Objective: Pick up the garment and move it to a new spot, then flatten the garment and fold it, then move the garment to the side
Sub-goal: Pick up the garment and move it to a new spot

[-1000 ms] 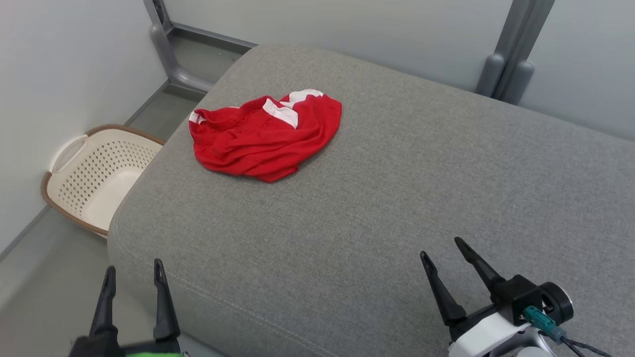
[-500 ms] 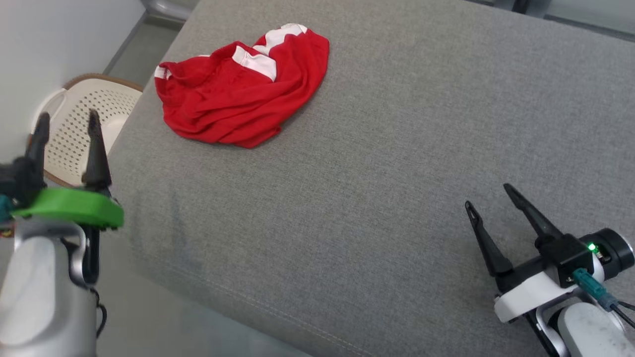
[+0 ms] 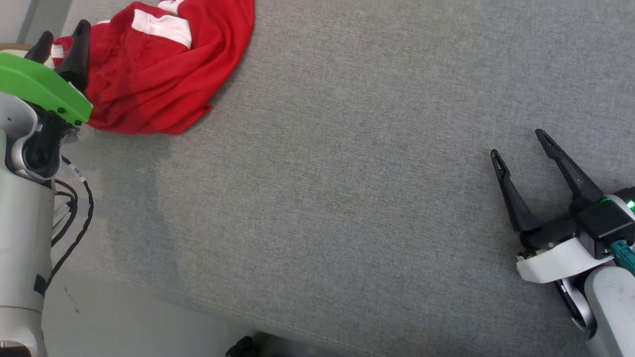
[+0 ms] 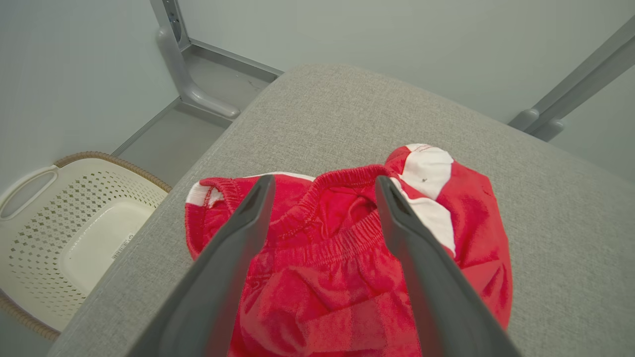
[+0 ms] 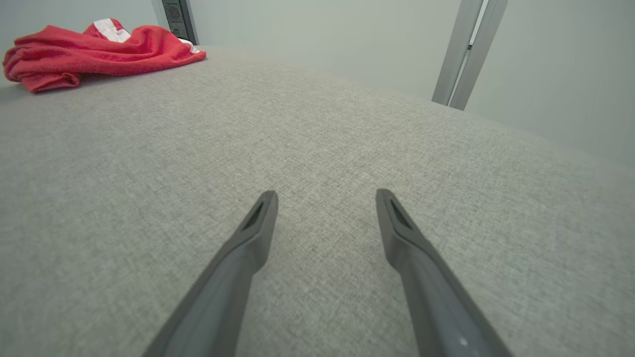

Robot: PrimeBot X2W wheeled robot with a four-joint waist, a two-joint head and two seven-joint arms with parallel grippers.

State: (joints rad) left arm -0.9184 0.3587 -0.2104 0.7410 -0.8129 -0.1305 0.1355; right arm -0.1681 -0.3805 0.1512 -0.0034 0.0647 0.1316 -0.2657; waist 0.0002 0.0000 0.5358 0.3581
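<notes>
Grey cushion (image 3: 347,198) bears the garment (image 3: 158,74), basket (image 4: 44,223) nearby (left gripper (image 3: 63,30), right gripper (image 3: 517,143) spread wide).

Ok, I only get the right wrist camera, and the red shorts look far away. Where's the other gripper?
Observer: The left gripper hangs over the red shorts, at their waistband end.
Operator: Is it holding them?
Observer: No. Its fingers are apart, and its own camera shows the elastic waistband between them.
Operator: What's next to the shorts?
Observer: A cream basket sits on the floor beside the cushion, on the shorts' side.
</notes>
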